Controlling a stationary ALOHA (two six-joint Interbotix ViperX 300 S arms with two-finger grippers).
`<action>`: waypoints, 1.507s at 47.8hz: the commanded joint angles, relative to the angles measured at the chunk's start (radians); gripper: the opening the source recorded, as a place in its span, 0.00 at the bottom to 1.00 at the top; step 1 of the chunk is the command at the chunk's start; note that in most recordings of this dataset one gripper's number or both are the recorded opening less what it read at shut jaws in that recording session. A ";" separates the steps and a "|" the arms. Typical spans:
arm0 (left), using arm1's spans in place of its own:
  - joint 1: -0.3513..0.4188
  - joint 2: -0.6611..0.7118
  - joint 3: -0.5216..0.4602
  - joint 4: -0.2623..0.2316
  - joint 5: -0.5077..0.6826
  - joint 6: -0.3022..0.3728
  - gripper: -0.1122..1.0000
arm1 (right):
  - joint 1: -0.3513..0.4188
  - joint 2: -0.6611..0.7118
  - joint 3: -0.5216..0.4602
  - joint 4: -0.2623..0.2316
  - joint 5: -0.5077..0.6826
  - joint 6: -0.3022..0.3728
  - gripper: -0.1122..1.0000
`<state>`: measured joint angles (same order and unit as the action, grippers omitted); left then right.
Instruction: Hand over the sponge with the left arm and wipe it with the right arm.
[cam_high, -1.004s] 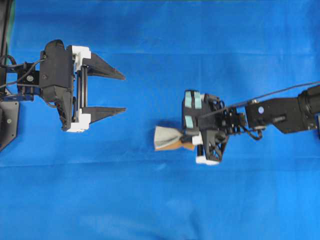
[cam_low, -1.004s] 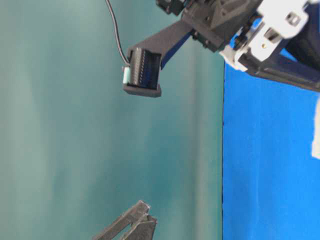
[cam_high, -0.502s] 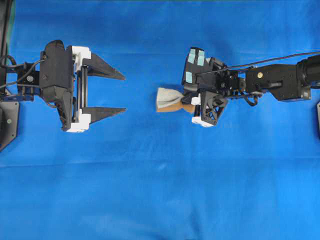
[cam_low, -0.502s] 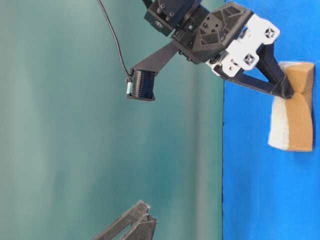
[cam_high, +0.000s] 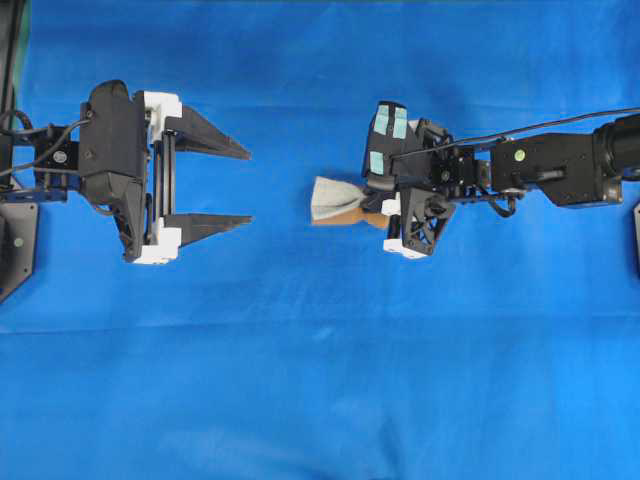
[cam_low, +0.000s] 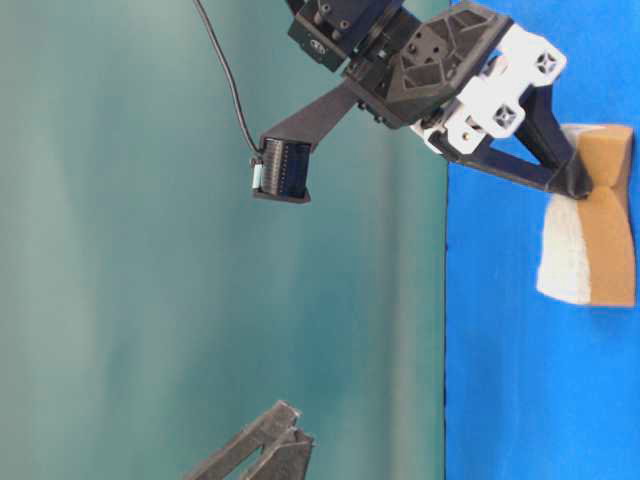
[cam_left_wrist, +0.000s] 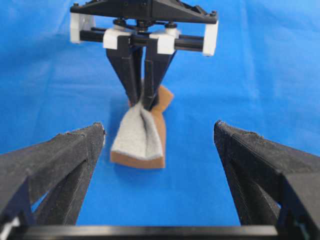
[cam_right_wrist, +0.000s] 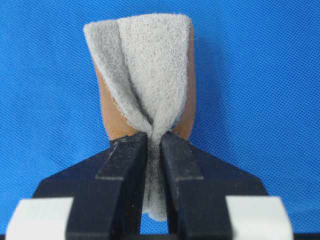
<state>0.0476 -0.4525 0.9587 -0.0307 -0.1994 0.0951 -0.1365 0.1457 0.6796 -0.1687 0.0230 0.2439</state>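
Two black robot arms face each other over a blue cloth (cam_high: 320, 380). The right gripper (cam_high: 372, 206), on the arm with two pale teal patches (cam_high: 390, 122), is clamped hard on the sponge (cam_high: 332, 199). Its two black fingers (cam_right_wrist: 129, 172) stand almost together, with only a pinched fold of sponge between them. The squeeze creases the sponge down its middle, so the grey-white felt face folds inward and the orange-brown layer bulges out on both sides. Most of the sponge sticks out beyond the fingertips, pointing toward the other arm.

The left gripper (cam_high: 248, 187) is spread wide and holds nothing. Its two pointed fingers (cam_left_wrist: 55, 160) frame the sponge from well apart, with bare cloth between them and it. The sponge sits in line with the gap between those fingers.

From table level, the far end of the sponge (cam_low: 590, 235) lies against the cloth, while the right gripper (cam_low: 578, 185) slants down to it from above. Behind the cloth's edge stands a plain teal wall (cam_low: 150, 250). A thin black cable (cam_low: 225, 75) loops across it to a small black block on the right arm.

No writing or brand can be read anywhere.
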 joint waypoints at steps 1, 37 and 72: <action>-0.002 -0.005 -0.017 0.002 -0.009 -0.002 0.90 | 0.000 -0.026 -0.014 -0.003 -0.006 -0.002 0.24; 0.000 -0.006 -0.015 0.000 -0.011 0.002 0.90 | 0.017 -0.046 -0.055 -0.002 0.051 0.006 0.77; 0.000 -0.005 -0.017 0.000 -0.011 0.000 0.90 | 0.055 -0.377 -0.020 -0.049 0.158 0.000 0.77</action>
<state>0.0476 -0.4525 0.9587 -0.0307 -0.1994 0.0966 -0.0828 -0.1994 0.6627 -0.2148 0.1887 0.2439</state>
